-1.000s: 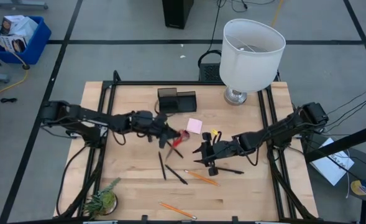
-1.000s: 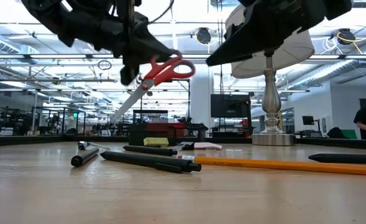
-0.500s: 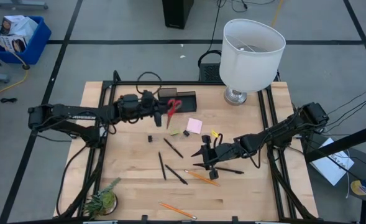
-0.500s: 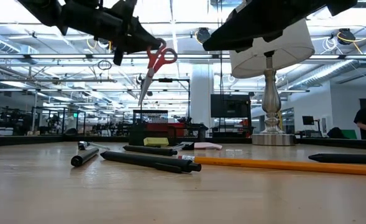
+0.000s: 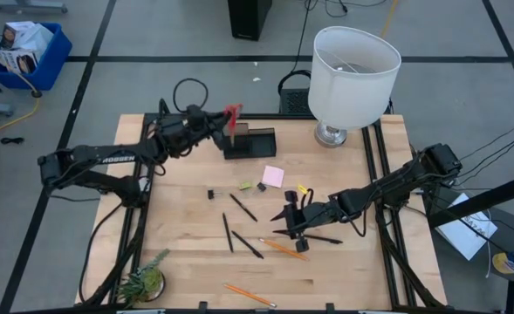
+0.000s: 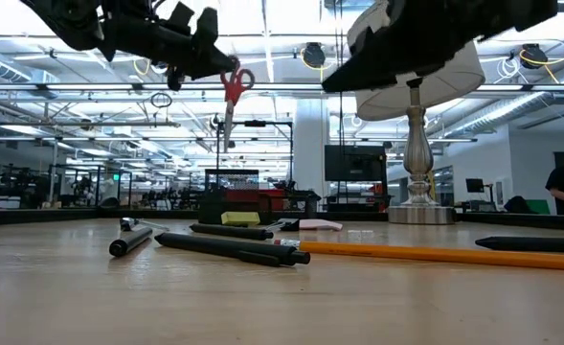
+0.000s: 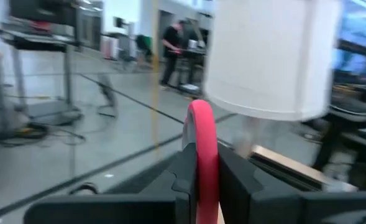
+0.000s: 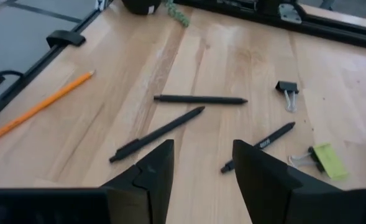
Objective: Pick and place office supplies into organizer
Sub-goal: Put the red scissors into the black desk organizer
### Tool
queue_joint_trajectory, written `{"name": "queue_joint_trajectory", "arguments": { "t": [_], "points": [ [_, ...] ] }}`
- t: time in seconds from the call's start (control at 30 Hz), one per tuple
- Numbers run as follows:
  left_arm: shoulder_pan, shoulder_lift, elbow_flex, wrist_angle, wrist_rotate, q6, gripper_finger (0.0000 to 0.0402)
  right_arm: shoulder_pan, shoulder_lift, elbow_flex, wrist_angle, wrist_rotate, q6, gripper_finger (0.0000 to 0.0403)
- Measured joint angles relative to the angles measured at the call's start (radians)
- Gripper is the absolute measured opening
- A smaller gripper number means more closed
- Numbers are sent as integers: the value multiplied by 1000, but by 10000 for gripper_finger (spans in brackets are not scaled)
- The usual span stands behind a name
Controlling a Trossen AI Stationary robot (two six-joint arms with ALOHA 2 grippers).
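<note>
Lying nearest on the worktop (image 5: 344, 270) we see orange pencils (image 5: 282, 248) and black pens (image 5: 246, 244). Our right gripper (image 5: 294, 220) hovers over them mid-worktop, its fingers (image 8: 266, 177) apart and empty. Farther back, our left gripper (image 5: 224, 122) is clamped on the red-handled scissors (image 5: 232, 117), held blades-down above the organizer (image 5: 249, 142), near the lamp (image 5: 352, 74).

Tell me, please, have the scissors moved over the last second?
Yes. The left hand carried the scissors from mid-table, near the sticky pad, toward the far edge; they now hang above the organizer.
</note>
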Motion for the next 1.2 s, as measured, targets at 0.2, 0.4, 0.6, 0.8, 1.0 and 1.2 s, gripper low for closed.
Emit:
{"name": "queue_joint_trajectory", "arguments": {
  "t": [0.2, 0.4, 0.6, 0.8, 1.0, 1.2],
  "points": [
    [73, 6, 0, 41, 28, 3, 35, -1, 0, -66, 134, 0, -16, 155],
    [115, 7, -1, 31, 53, 16, 34, -8, 0, -92, 178, 0, -28, 155],
    [154, 90, -4, 98, 83, 20, 53, -27, 1, -95, 179, 0, -24, 155],
    [169, 225, -4, 239, 108, -8, 33, -28, 1, -95, 178, 0, -22, 155],
    [169, 323, -3, 324, 96, 2, 63, -28, 1, -95, 171, 0, -21, 155],
    [169, 354, -3, 348, 98, -1, 63, -28, 1, -95, 152, 0, -21, 155]
  ]
}}
